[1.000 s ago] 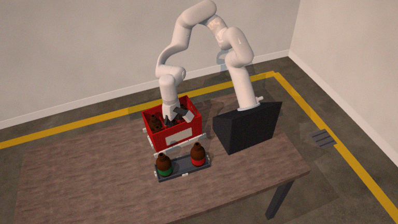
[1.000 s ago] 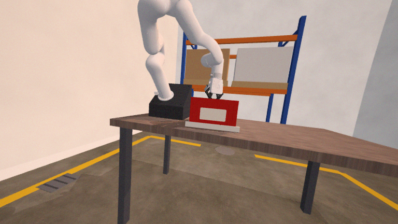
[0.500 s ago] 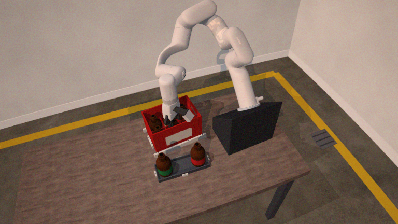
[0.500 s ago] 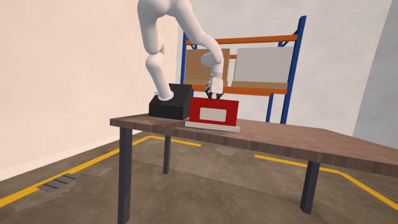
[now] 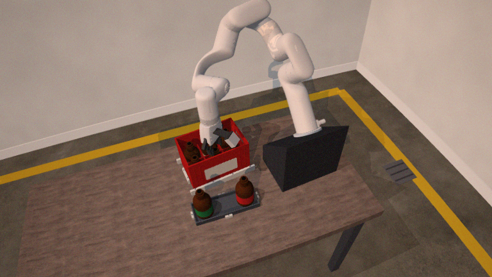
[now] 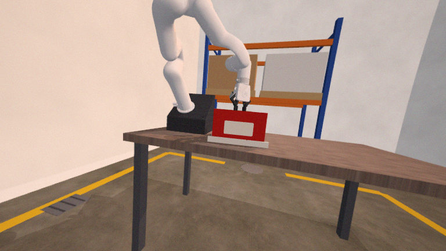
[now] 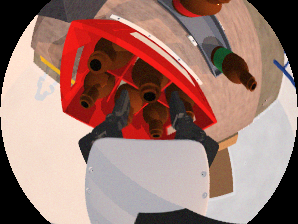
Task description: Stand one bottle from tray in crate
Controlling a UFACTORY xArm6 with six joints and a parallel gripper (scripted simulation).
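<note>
Pincer (image 5: 212, 149) (image 6: 240, 109) (image 7: 149, 97) open, fingers apart, over crate (image 5: 196, 176) (image 6: 218, 124) (image 7: 68, 97) nr counter's (image 5: 120, 206) (image 6: 312, 153) (image 7: 245, 112) back edge, top view; 6 btls in crate, 2 upright on tray (image 5: 223, 204) (image 7: 202, 37).

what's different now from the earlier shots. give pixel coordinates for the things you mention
The gripper (image 5: 211, 148) (image 6: 240, 109) (image 7: 149, 97) has risen slightly over the red crate (image 5: 220, 168) (image 6: 218, 124) (image 7: 67, 95). It is open now; the earlier pictures don't settle whether it let go in between. The crate, the dark grey tray (image 5: 225, 204) (image 7: 200, 42) and its two brown bottles (image 5: 202, 204) (image 5: 244, 191) stayed put.
</note>
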